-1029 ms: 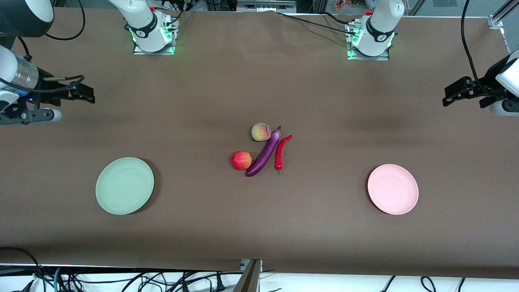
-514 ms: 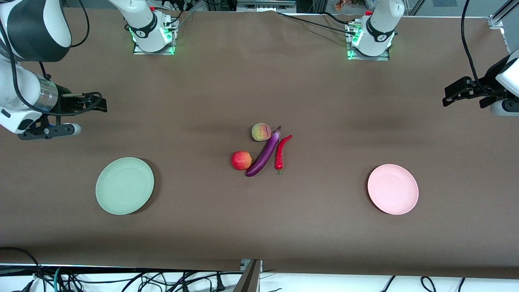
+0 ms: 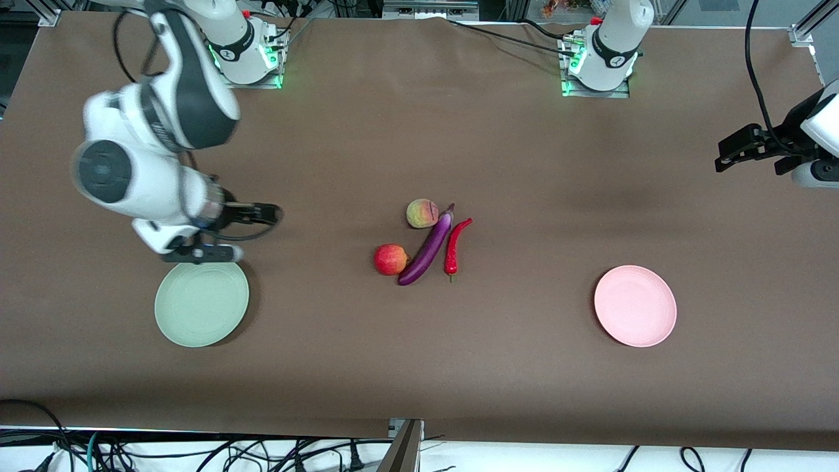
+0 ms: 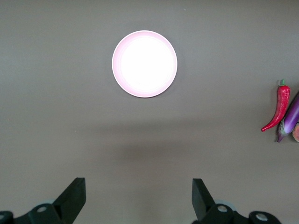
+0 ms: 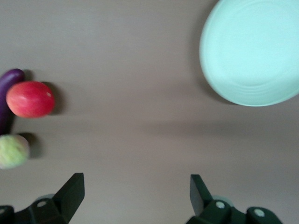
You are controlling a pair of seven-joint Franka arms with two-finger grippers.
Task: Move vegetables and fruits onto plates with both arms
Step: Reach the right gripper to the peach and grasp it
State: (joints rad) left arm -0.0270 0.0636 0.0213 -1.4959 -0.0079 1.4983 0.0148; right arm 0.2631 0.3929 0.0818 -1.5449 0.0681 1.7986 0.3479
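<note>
The right gripper (image 3: 272,214) hung with fingers (image 5: 70,191) apart over bare table beside the pale mint green round plate (image 3: 201,300), empty. The waiting left gripper (image 3: 724,154), fingers (image 4: 72,198) apart, held nothing; the pale pink round plate (image 3: 635,305) lay near it. The glossy purple eggplant (image 3: 429,248), red chili pepper (image 3: 454,246), round red apple (image 3: 390,259) and yellow-green peach (image 3: 421,213) clustered between both grippers.

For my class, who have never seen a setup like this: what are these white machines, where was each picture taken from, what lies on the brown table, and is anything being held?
These are two white jointed robot arms. One picture looks down from a high camera facing them; the other two come from cameras on each wrist.

Mid-table lie a round red apple, a yellow-green peach, a long purple eggplant and a curved red chili pepper. A pale mint green plate sits toward the right arm's end, a pale pink plate toward the left arm's.

The right end effector hangs open over bare table near the green plate; the left end effector waits open at the table's edge. Nothing is held.
</note>
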